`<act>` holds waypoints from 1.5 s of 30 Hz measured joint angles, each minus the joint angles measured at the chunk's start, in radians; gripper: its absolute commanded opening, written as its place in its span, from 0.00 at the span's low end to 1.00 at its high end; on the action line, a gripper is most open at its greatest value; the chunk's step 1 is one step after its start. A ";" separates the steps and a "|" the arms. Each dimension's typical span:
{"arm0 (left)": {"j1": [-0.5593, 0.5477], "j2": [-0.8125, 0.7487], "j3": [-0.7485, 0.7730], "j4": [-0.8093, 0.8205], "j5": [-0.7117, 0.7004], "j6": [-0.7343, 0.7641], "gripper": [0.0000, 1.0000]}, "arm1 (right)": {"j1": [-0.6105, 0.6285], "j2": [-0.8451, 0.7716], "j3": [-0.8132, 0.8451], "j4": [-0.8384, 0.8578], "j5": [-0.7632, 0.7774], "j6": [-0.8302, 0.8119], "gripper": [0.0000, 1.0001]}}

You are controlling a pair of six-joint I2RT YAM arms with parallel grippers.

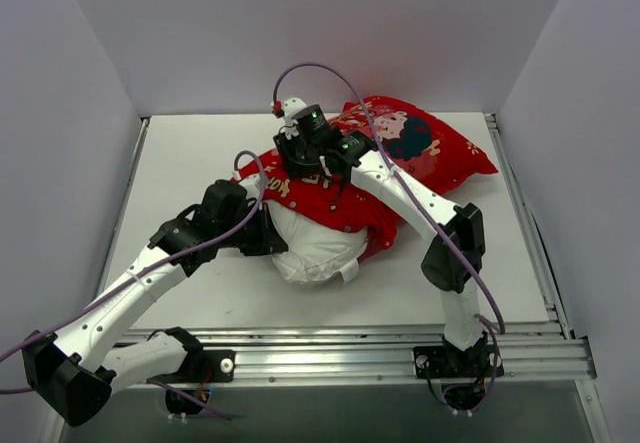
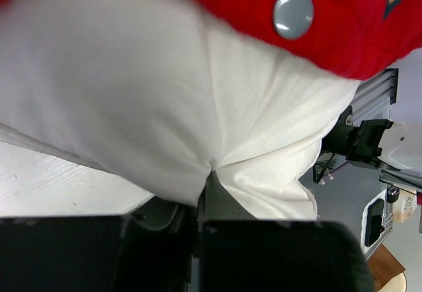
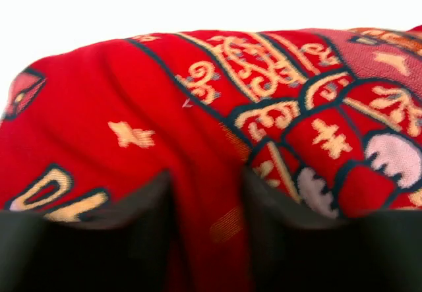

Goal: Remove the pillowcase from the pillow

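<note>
Peeling is half done: the left end effector [image 2: 198, 216] clenches the bare near end of the plump white pillow [image 1: 315, 248]. The right end effector [image 3: 208, 200] straddles the red printed fabric pillowcase [image 1: 420, 158] on the pillow's far half; I cannot tell if it grips. Next, pull the cover off.

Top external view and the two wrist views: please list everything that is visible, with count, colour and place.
pillowcase: one, red with gold and black print, middle to far right of table, over the pillow's far part
pillow: one, white, sticking out of the pillowcase's near end
snap buttons: several, grey, on the pillowcase edge
table: one, white, under everything
left gripper: one, black, shut on the pillow
right gripper: one, black, fingers astride a pillowcase fold, grip unclear
</note>
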 measured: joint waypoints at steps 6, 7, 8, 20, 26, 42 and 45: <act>-0.010 -0.014 -0.019 0.005 -0.011 -0.022 0.02 | 0.004 0.029 0.011 0.009 0.159 0.031 0.00; -0.013 -0.021 -0.019 0.010 -0.011 -0.026 0.02 | -0.005 0.035 0.026 0.006 0.186 0.060 0.00; -0.019 -0.031 -0.025 0.019 -0.011 -0.032 0.02 | -0.018 0.042 0.041 0.006 0.214 0.083 0.00; -0.152 -0.214 -0.126 0.103 -0.087 -0.085 0.02 | -0.288 0.115 0.166 -0.197 0.349 0.393 0.00; -0.167 -0.338 -0.174 0.053 -0.150 -0.129 0.02 | -0.329 0.090 0.100 -0.264 0.286 0.408 0.00; -0.145 -0.296 -0.156 0.010 -0.238 -0.219 0.94 | -0.233 -0.251 -0.520 0.275 0.187 0.340 0.00; -0.049 -0.272 -0.143 0.032 -0.261 -0.226 0.94 | -0.232 -0.276 -0.578 0.334 0.177 0.354 0.00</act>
